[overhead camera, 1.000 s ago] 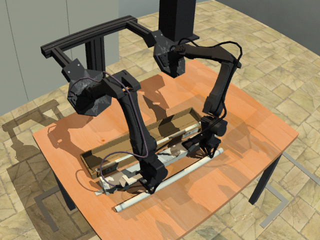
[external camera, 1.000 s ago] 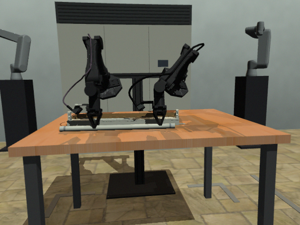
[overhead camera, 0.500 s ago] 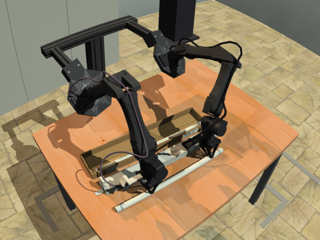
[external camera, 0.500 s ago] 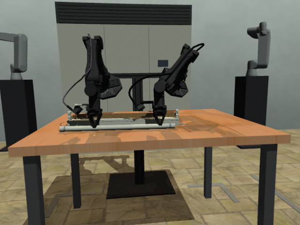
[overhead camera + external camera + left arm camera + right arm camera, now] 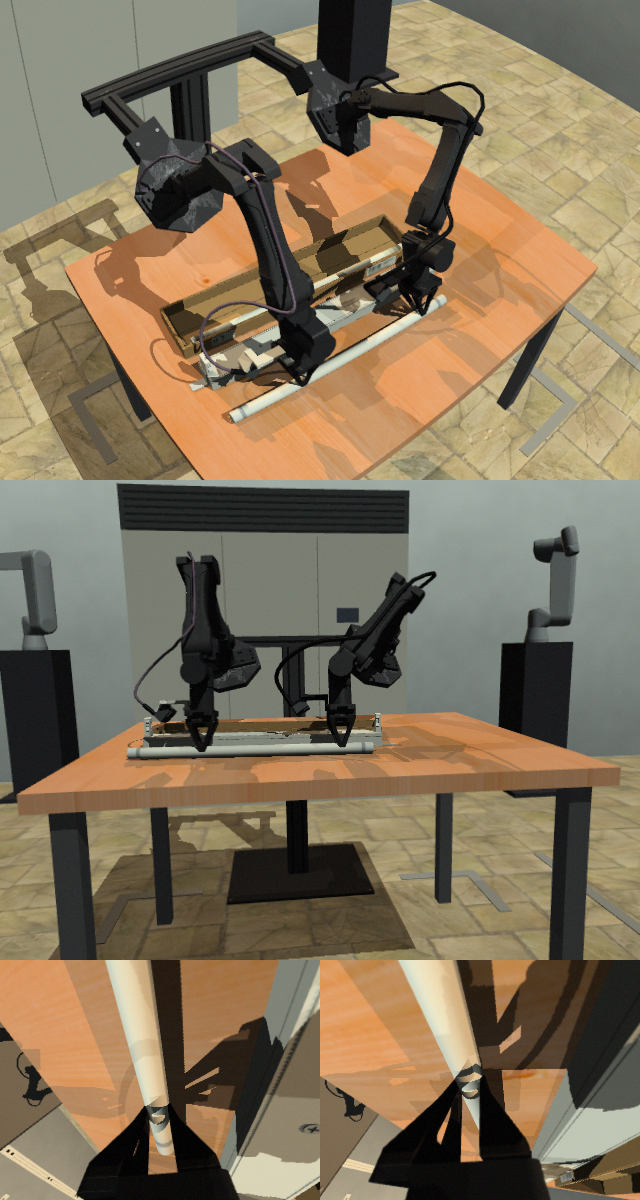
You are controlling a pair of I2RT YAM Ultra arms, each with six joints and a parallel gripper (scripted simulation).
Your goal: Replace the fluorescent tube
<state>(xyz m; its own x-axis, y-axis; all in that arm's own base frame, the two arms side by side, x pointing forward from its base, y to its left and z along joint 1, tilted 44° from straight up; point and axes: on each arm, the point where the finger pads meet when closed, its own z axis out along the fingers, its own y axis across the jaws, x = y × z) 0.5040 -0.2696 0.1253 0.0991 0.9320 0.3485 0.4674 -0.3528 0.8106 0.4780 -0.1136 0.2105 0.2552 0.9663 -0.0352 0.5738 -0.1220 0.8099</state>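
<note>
The LED tube point(image 5: 361, 348) point(image 5: 279, 750) point(image 5: 140, 1050) point(image 5: 440, 1015) lies low at the bench's front side, pale side up. My left gripper point(image 5: 423, 312) point(image 5: 342, 744) point(image 5: 158, 1108) is shut on it near one end. My right gripper point(image 5: 303, 383) point(image 5: 201, 748) point(image 5: 470, 1081) is shut on it farther along. The light fixture point(image 5: 338, 324) lies behind, parallel to it; its lampholders point(image 5: 147, 726) point(image 5: 377, 721) look empty. The old tube point(image 5: 385, 253) lies along the carton's front wall; whether it is flat on the floor is hard to tell.
The open carton point(image 5: 361, 242) stands on the bench behind the fixture, close to it. Both forearms reach over the carton and fixture and partly hide them. The bench's front edge point(image 5: 320, 784) runs in front of the LED tube.
</note>
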